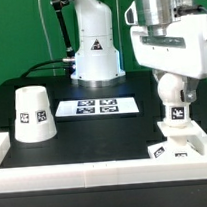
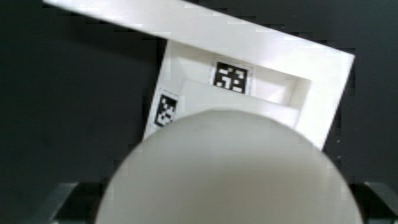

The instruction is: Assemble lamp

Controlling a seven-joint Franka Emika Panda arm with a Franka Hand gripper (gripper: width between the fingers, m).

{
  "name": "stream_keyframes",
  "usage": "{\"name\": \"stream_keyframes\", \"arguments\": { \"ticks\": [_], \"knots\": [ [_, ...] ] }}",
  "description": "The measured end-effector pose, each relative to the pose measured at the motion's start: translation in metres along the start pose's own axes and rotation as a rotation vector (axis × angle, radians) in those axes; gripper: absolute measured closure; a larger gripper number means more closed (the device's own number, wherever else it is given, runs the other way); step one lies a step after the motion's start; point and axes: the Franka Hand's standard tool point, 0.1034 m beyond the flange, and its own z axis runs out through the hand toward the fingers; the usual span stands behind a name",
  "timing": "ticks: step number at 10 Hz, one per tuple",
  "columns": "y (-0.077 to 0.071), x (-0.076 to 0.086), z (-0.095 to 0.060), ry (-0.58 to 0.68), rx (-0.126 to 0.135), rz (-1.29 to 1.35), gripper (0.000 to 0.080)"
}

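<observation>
The ball bulb [image 1: 171, 88] hangs upright on its tagged stem [image 1: 176, 114], and my gripper [image 1: 170, 85] is shut on the ball. The stem's lower end is at the middle of the stepped square base [image 1: 163, 149], near the front on the exterior view's right. I cannot tell whether it is seated. In the wrist view the ball [image 2: 222, 165] fills the frame between my dark fingers [image 2: 68, 203]. The base [image 2: 199, 95] with its tags lies beyond it. The tapered shade [image 1: 32, 113] stands wide end down on the exterior view's left, far from the gripper.
The marker board [image 1: 97, 107] lies flat in the middle of the dark table. The robot's white pedestal [image 1: 95, 52] stands behind it. A white rail [image 1: 96, 173] runs along the front edge and turns up at both corners, close to the base.
</observation>
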Motion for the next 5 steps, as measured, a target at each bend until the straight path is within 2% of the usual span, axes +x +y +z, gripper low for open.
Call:
{"name": "stream_keyframes", "arguments": {
  "ticks": [1, 2, 3, 4, 5],
  "knots": [
    [-0.0002, -0.0013, 0.0001, -0.003, 0.001, 0.031, 0.022],
    [-0.0003, -0.0029, 0.0003, -0.008, 0.002, 0.042, 0.0161],
    [-0.0003, -0.0033, 0.0004, -0.008, 0.002, -0.008, 0.0161],
    [-0.0003, -0.0054, 0.0005, -0.008, 0.002, -0.039, 0.0112],
    [-0.0003, -0.0078, 0.0006, -0.003, -0.001, -0.142, 0.0112]
  ]
}}
